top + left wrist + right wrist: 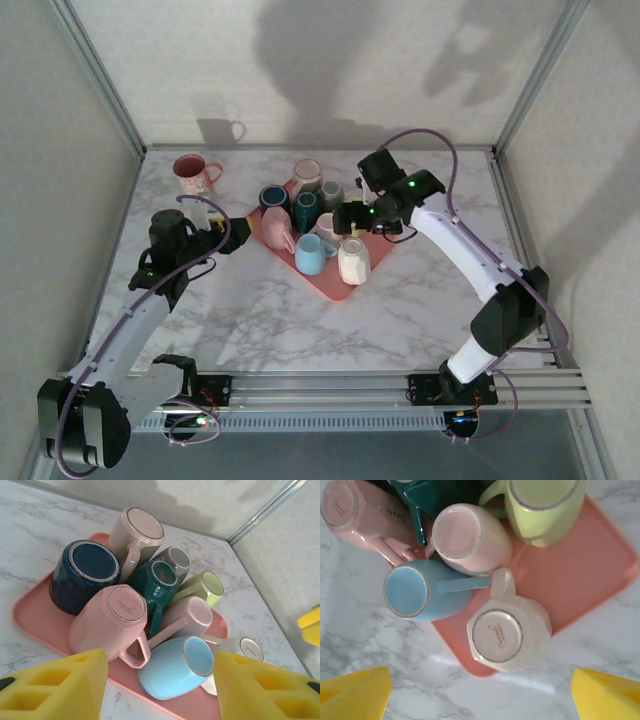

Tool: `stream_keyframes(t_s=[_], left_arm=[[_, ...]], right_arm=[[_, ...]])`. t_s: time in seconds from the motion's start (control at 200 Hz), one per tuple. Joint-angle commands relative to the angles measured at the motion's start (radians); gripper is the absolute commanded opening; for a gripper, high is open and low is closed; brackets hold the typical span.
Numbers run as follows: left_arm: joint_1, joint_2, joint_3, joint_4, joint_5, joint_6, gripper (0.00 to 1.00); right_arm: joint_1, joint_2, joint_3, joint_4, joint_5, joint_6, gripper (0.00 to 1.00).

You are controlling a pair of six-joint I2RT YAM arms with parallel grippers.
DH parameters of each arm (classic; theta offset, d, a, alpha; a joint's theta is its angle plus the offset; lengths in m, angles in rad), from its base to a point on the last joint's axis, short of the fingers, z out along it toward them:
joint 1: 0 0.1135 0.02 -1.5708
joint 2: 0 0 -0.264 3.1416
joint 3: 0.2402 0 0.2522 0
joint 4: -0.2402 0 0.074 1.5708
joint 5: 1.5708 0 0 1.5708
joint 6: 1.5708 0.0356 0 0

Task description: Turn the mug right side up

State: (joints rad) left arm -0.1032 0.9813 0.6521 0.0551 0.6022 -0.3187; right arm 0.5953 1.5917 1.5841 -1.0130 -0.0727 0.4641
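Several mugs stand bottom up on a pink tray (345, 285). A white faceted mug (507, 630) sits upside down at the tray's near corner, and my right gripper (480, 690) hangs open above it, its yellow pads wide apart and holding nothing. A light blue mug (175, 672) leans with its base raised beside a pink mug (107, 622). Left of the tray, my left gripper (159, 680) is open and faces the light blue mug without touching it. In the top view the left gripper (232, 232) is at the tray's left edge and the right gripper (350, 218) is over the tray.
Also on the tray are dark blue (82, 575), teal (157, 582), beige (137, 532), grey (175, 560), green (202, 585) and pale pink (190, 615) mugs, packed close. A patterned pink mug (194, 172) stands upright at the table's back left. Frame walls enclose the marble table.
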Motion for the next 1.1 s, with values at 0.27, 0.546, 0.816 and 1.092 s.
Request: stream_keyframes(t_s=[0.27, 0.546, 0.816, 1.092], left_arm=[[-0.006, -0.026, 0.022, 0.001, -0.014, 0.003, 0.58], [-0.006, -0.022, 0.018, -0.005, -0.02, 0.024, 0.58], [-0.006, -0.017, 0.017, -0.011, -0.024, 0.048, 0.59], [-0.006, -0.016, 0.026, -0.037, -0.035, 0.067, 0.59]], right_arm=[[0.003, -0.084, -0.219, 0.147, -0.079, 0.618, 0.95], [0.004, -0.058, -0.338, 0.293, -0.099, 0.912, 0.98], [0.004, -0.015, -0.357, 0.32, -0.039, 1.076, 0.98], [0.006, 0.045, -0.363, 0.292, -0.022, 1.145, 0.97]])
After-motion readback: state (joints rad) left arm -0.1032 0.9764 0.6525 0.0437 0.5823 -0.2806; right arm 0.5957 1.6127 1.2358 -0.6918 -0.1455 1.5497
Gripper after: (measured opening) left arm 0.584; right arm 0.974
